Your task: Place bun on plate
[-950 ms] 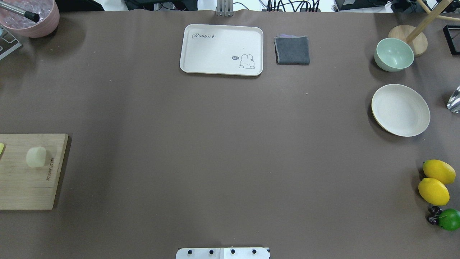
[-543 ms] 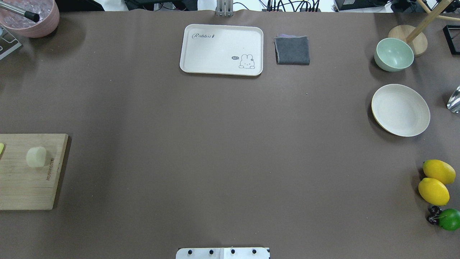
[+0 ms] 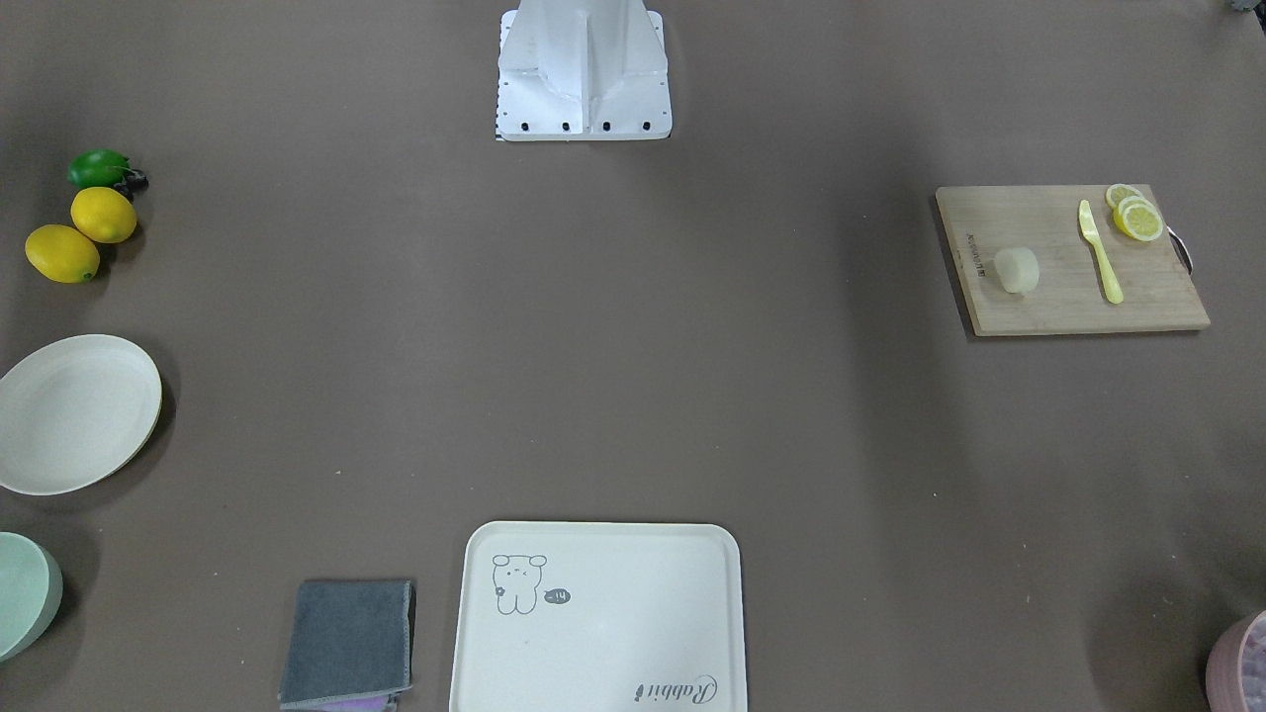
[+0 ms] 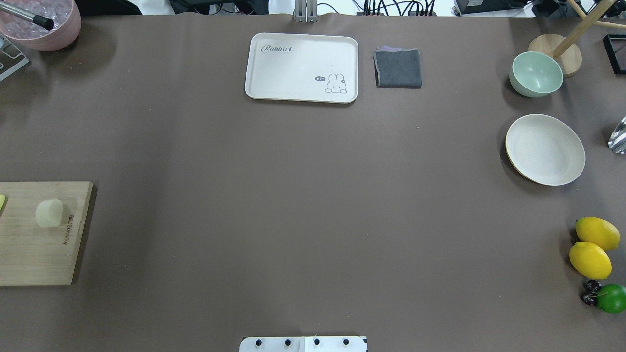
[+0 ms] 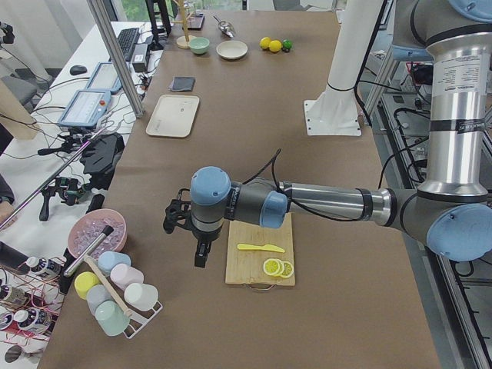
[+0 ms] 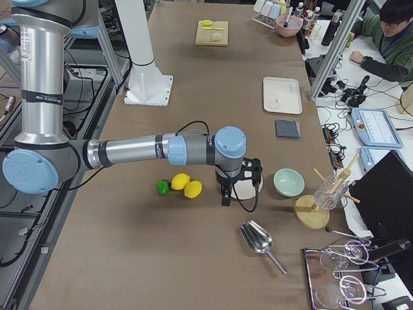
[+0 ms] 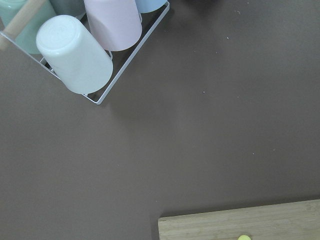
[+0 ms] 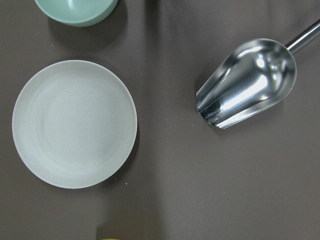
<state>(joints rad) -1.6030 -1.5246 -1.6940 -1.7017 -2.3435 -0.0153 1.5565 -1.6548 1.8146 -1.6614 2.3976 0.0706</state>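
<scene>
The pale cream bun (image 4: 49,213) (image 3: 1017,269) lies on a wooden cutting board (image 4: 29,254) at the table's left edge. The round cream-white plate (image 4: 545,149) (image 3: 74,410) (image 8: 74,122) sits empty on the right side. My left gripper (image 5: 200,257) shows only in the exterior left view, hanging above the table beside the board's outer end; it is open. My right gripper (image 6: 224,197) shows only in the exterior right view, hovering over the plate's outer edge near the lemons; it is open too.
A cream tray (image 4: 301,67) and grey cloth (image 4: 397,68) lie at the back. A green bowl (image 4: 536,73), metal scoop (image 8: 245,84), two lemons (image 4: 592,247) and a lime (image 4: 611,298) surround the plate. A yellow knife (image 3: 1100,250) and lemon slices (image 3: 1135,216) share the board. A cup rack (image 7: 85,45) stands left.
</scene>
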